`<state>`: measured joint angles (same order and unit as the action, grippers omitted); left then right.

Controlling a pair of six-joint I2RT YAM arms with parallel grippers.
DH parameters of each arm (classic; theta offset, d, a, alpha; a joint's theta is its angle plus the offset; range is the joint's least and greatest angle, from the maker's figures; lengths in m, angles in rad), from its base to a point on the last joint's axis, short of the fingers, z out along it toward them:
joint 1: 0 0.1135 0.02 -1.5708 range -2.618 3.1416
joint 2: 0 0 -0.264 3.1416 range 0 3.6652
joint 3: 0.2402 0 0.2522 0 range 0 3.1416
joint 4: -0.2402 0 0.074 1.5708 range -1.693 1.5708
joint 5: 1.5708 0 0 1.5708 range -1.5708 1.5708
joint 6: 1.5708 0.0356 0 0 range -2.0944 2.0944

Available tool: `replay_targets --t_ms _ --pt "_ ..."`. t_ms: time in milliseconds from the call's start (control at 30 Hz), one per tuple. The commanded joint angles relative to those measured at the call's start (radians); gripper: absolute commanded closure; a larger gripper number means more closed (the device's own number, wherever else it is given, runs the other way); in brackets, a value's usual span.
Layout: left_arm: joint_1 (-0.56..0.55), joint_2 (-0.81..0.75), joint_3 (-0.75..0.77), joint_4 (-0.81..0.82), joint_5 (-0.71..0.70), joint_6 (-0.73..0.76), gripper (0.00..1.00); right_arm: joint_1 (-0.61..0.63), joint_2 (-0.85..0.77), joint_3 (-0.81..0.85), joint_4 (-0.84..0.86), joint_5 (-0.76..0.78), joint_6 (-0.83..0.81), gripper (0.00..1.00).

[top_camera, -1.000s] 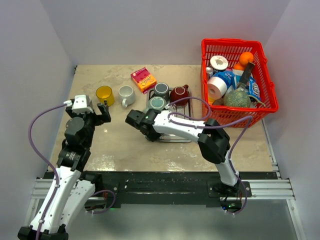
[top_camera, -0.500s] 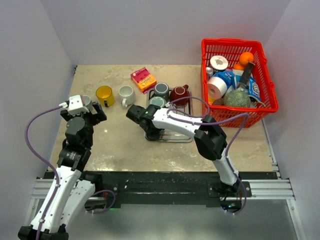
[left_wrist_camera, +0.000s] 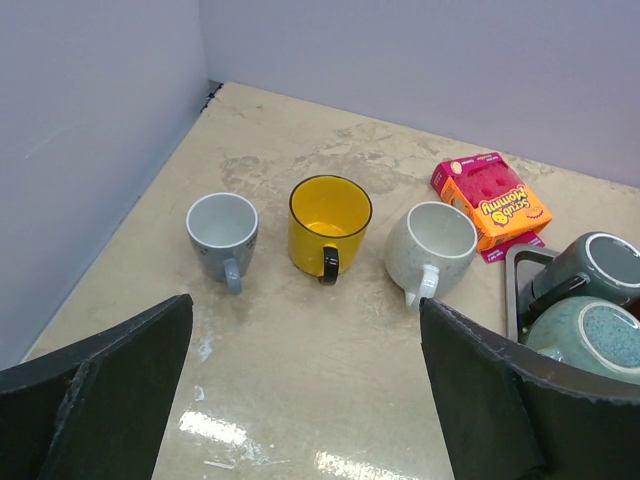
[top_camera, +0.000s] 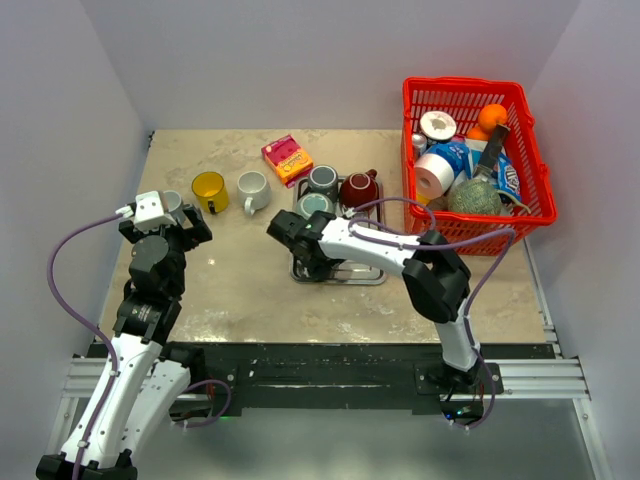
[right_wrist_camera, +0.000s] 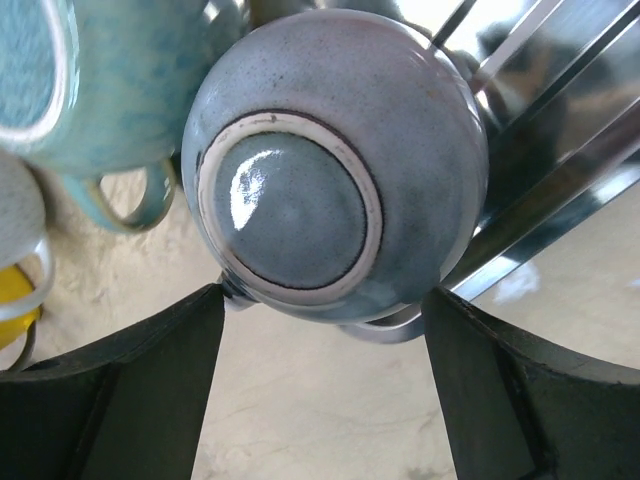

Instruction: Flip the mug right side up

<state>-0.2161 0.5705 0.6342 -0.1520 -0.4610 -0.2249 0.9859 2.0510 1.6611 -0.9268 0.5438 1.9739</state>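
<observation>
Since the blue-grey mug (right_wrist_camera: 300, 200) stands mouth down on the wire rack (right_wrist_camera: 540, 230), its ringed base faces straight into the right wrist camera. Its long axis runs upright, bottom uppermost. It sits at the rack's near left corner, and the rack lies at the middle of the worktop (left_wrist_camera: 330, 400).

The right jaws are spread apart, one finger on each side of the mug and closer to the camera than it is. They are not clamped on it, though whether a tip brushes its wall cannot be told. From above, the right arm's wrist covers the mug completely. Its handle is hard to make out: a pale curved sliver under its lower edge could be handle or rack wire.

A teal mug (right_wrist_camera: 90, 90) lies just beside it on the rack, cut off by the frame.

The left jaws are released wide with nothing between them, over the left part of the worktop. Beyond them, a grey mug (left_wrist_camera: 222, 232), a yellow mug (left_wrist_camera: 330, 222) and a white mug (left_wrist_camera: 432, 245) stand upright in a row. A pink box (left_wrist_camera: 490, 205) lies behind the white one.

A red basket (top_camera: 540, 190) fills the far right corner, its contents too crowded to sort.
</observation>
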Motion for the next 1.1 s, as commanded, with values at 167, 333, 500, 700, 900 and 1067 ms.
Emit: replay_targets --t_ms 167,333,500,700,900,1067 --pt "0.007 0.002 0.015 0.026 -0.019 -0.011 0.01 -0.036 -0.063 -0.064 -0.109 0.071 0.241 0.18" --pt "0.007 0.002 0.013 0.022 -0.022 -0.01 0.01 -0.036 -0.023 0.003 -0.138 0.076 0.247 0.18" --pt "0.007 0.005 0.012 0.023 -0.031 -0.008 0.01 -0.052 0.008 0.084 -0.164 0.073 0.284 0.24" --pt "0.007 0.008 0.012 0.025 -0.045 -0.004 0.01 -0.058 0.078 0.181 -0.267 0.044 0.367 0.22" --pt "0.007 0.008 0.009 0.029 -0.051 -0.001 0.01 -0.079 0.063 0.114 -0.239 0.001 0.404 0.11" --pt "0.007 0.011 0.012 0.032 -0.051 0.001 0.01 -0.081 0.011 0.071 -0.248 0.024 0.401 0.1"
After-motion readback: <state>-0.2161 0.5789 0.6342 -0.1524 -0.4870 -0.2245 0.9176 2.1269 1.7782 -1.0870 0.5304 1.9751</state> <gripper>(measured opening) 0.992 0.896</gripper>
